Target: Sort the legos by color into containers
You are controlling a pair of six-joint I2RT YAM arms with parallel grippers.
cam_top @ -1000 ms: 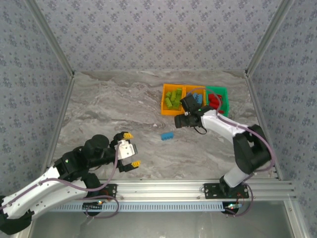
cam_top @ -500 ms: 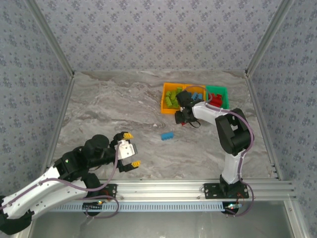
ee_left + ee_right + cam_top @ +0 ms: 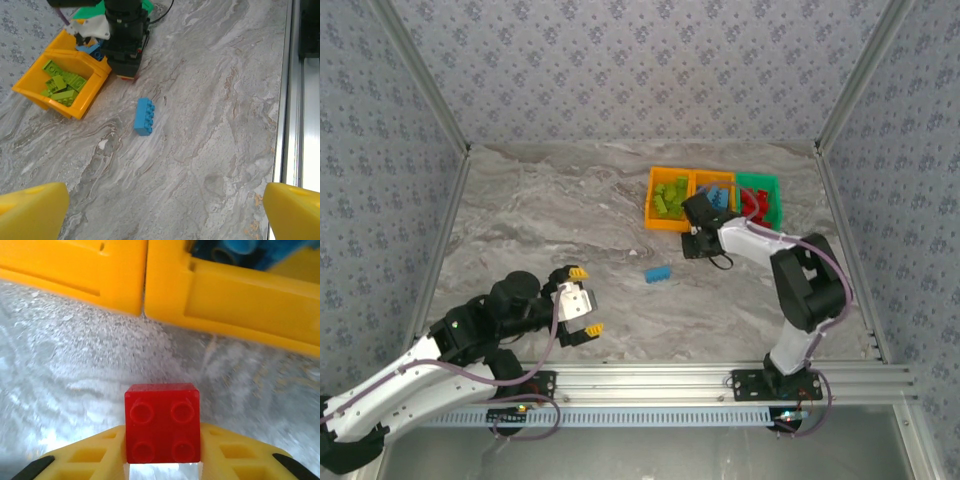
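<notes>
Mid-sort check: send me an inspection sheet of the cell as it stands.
Surface: marbled grey table, no spills seen.
Job's things: green bricks in left orange bin, blue bricks in middle orange bin, red bricks in green bin; one loose blue brick on table.
Clutter: nothing seen.
Hands: left hand open, empty; right hand shut on red brick.
Cables: lilac cable along each arm.
Surroundings: patterned walls, metal rail at near edge.

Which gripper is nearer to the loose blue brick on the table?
Right. The right gripper, shut on a red brick, sits just beyond the blue brick; the left gripper hangs open farther off, on its near left.
</notes>
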